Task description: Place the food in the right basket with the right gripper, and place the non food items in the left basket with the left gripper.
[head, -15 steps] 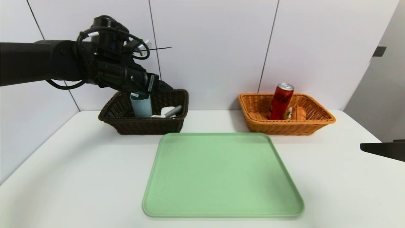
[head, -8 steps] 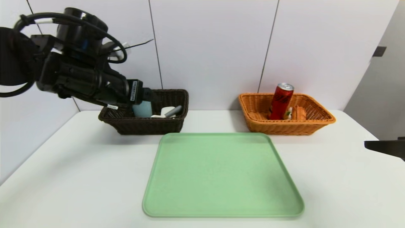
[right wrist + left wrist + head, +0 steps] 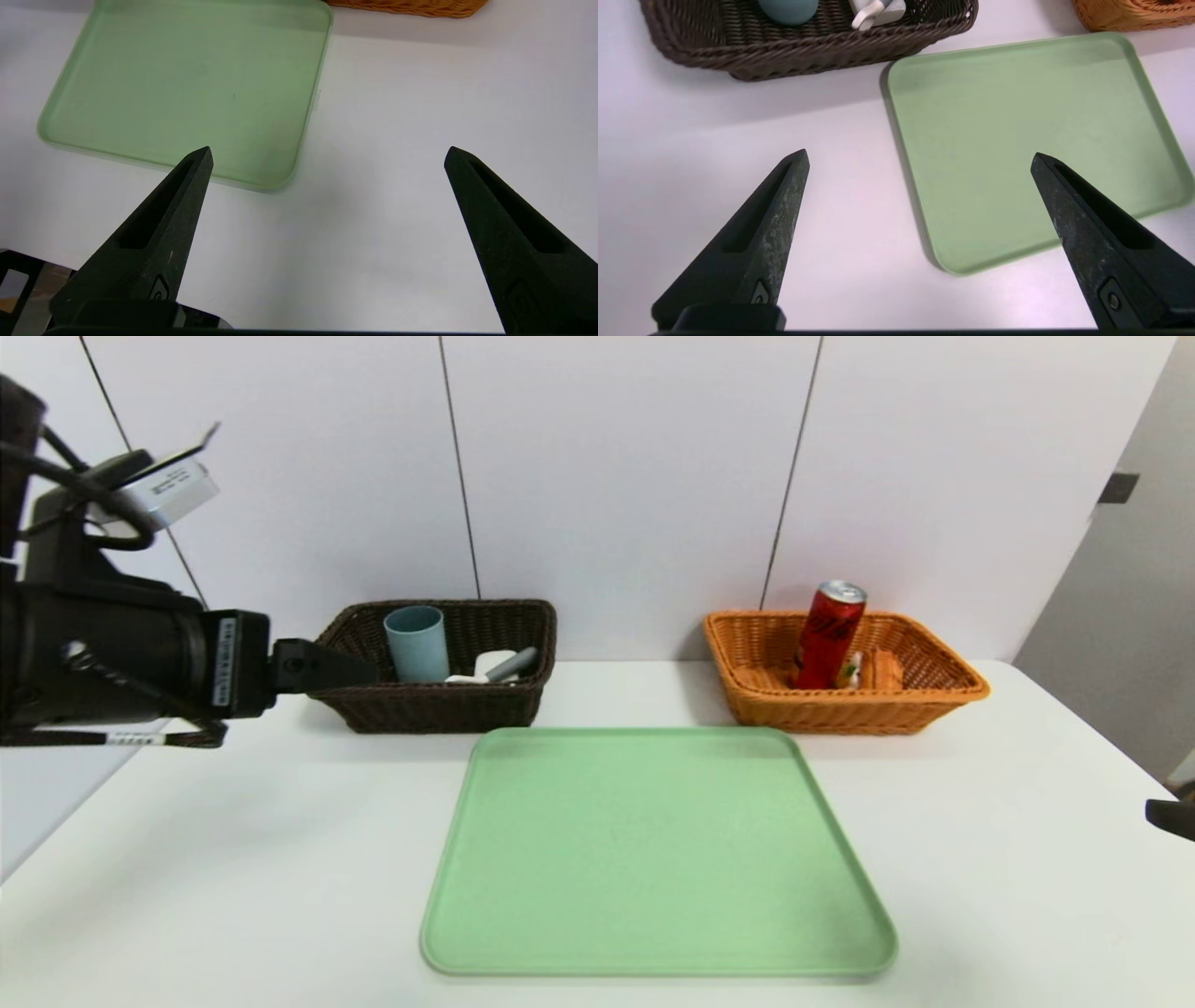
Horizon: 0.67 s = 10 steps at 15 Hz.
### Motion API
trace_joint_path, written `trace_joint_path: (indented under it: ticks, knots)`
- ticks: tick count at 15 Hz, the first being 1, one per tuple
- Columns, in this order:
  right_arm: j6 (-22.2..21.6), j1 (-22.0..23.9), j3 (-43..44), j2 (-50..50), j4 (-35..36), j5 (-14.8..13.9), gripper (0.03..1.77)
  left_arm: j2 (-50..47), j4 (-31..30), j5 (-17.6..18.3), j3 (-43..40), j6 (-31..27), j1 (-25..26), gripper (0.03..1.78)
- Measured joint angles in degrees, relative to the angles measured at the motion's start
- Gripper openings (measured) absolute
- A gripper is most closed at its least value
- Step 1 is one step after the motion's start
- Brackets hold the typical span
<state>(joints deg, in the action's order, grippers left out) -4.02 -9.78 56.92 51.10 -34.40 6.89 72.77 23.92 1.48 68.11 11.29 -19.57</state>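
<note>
Left arm (image 3: 103,658) is sporting chunky matte black housing, looping black cables, a white label strip, and a silver box on top; both grippers' fingers (image 3: 775,210) are looking like pointed, scuffed black wedges.

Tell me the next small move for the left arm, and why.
Probably just park it. The tray is bare, the cup and peeler sit in the dark basket, and the can stands in the orange basket. The left pincer is open and holds nothing.

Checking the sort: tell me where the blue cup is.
In the head view the blue cup stands upright in the dark basket, left of the peeler.
</note>
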Motion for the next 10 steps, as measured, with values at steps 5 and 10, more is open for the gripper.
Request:
trace_joint_path:
  ticks: [5,10]
  knots:
    - [1.05,0.22,-5.05,-8.57,2.57,-0.13,1.71,-16.76,0.39,-0.07,-15.08,-3.22,7.14,1.69]
    - [1.82,1.12,-8.13,-14.28,2.77,0.11,1.71,-31.10,2.40,0.20,-25.55,-4.01,15.56,1.69]
